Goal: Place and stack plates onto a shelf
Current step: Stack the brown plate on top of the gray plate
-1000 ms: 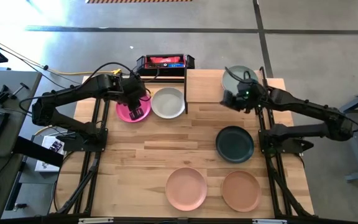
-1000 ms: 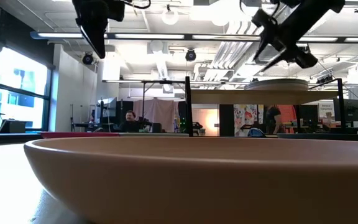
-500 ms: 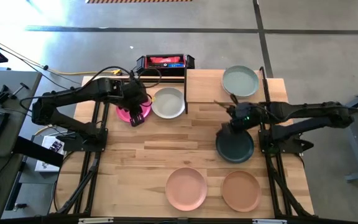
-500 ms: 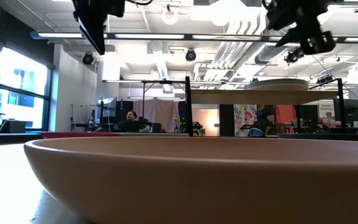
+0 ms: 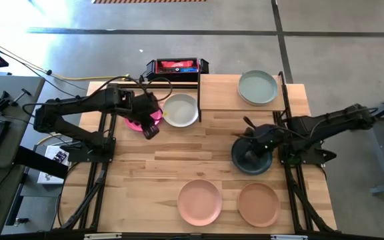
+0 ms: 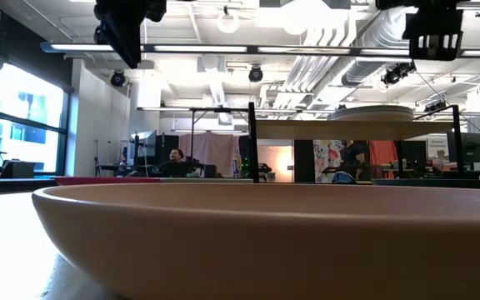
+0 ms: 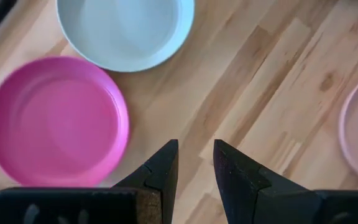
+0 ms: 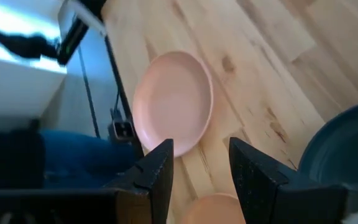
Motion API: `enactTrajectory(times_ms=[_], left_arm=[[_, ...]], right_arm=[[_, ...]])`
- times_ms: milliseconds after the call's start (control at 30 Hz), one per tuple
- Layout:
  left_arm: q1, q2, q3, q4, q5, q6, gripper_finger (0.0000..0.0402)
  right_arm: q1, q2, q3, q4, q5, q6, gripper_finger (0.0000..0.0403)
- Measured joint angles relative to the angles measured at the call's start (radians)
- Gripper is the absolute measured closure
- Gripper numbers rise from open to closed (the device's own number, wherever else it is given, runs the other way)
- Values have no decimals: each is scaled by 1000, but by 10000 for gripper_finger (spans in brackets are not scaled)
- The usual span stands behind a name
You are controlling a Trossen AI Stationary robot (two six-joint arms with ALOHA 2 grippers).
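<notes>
Sage plates (image 5: 257,87) stacked on shelf (image 5: 219,93), magenta plate (image 5: 136,120), grey plate (image 5: 181,110), teal plate (image 5: 242,160) on tabletop

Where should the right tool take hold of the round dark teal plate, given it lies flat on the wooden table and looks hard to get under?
Probably at the raised rim of the round dark teal plate, one finger inside and one outside. It lies flat and upright, so only the rim gives an edge. The open right tool hangs over its far side, so coming down from above onto that far rim looks simplest.
</notes>
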Motion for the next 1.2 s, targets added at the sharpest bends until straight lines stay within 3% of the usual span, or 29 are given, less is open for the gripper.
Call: enactTrajectory(times_ms=[433, 867, 1200], left_arm=[[-105, 0, 0, 12, 0, -281, 312], [-219, 0, 0, 12, -4, -415, 312], [-277, 0, 0, 27, -16, -442, 312]], right_arm=[[183, 183, 0, 0, 22, -348, 268], [308, 404, 0, 30, 43, -570, 268], [333, 536, 0, 33, 92, -671, 268]])
